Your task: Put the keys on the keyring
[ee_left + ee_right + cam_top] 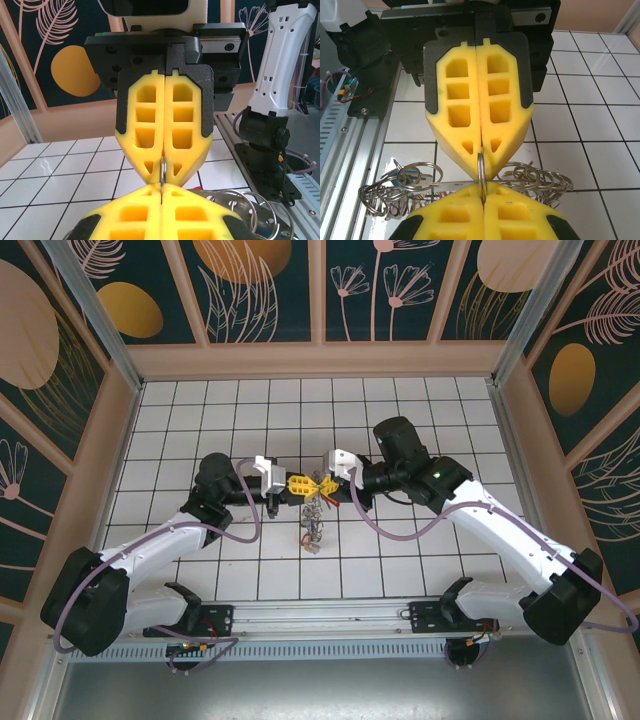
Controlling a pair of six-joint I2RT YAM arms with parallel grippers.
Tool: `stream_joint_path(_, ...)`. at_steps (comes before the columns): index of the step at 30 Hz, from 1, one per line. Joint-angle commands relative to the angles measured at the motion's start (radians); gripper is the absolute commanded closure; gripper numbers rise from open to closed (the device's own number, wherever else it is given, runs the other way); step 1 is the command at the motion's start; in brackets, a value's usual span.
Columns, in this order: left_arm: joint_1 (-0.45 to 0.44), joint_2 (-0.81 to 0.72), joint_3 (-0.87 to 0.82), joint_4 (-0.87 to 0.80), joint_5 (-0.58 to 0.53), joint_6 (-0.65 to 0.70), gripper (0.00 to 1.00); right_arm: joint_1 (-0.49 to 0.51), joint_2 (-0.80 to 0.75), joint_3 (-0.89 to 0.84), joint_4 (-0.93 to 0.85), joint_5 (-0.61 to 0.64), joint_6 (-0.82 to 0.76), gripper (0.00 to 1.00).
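My left hand and right hand meet tip to tip, both clamped on the keyring between them. The keys dangle just beneath. I reckon it's light, stiff, slippery wire, so pinch squarely across it.

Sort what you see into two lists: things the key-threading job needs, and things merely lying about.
Belongs to the job: left tool; right tool; keyring, pinched between them; keys.
Only standing by: tiled table; purple cables; aluminium rail.
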Motion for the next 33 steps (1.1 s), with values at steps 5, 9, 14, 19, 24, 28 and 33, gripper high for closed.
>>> stream_joint_path(5,-0.016,-0.044,0.135,-0.425,-0.034,0.284,0.87,0.016,-0.013,-0.002,0.042,0.026,-0.011,1.0)
stream_joint_path(9,-0.011,-0.068,0.177,-0.625,-0.095,0.347,0.84,0.015,-0.017,0.012,-0.011,0.091,-0.023,1.0)
stream_joint_path(14,-0.01,-0.06,0.216,-0.697,-0.108,0.367,0.79,0.015,-0.007,0.027,-0.041,0.1,-0.023,1.0)
stream_joint_path(19,-0.011,-0.003,0.282,-0.778,-0.066,0.418,0.68,0.015,0.005,0.032,-0.032,0.094,-0.011,1.0)
stream_joint_path(24,-0.012,0.042,0.31,-0.782,0.005,0.423,0.7,0.019,0.014,0.04,-0.03,0.08,-0.012,1.0)
stream_joint_path(28,-0.013,0.039,0.324,-0.777,0.016,0.417,0.7,0.02,0.009,0.03,-0.008,0.073,-0.005,1.0)
stream_joint_path(33,-0.023,0.042,0.329,-0.798,0.046,0.435,0.74,0.02,0.016,0.029,0.0,0.076,-0.007,1.0)
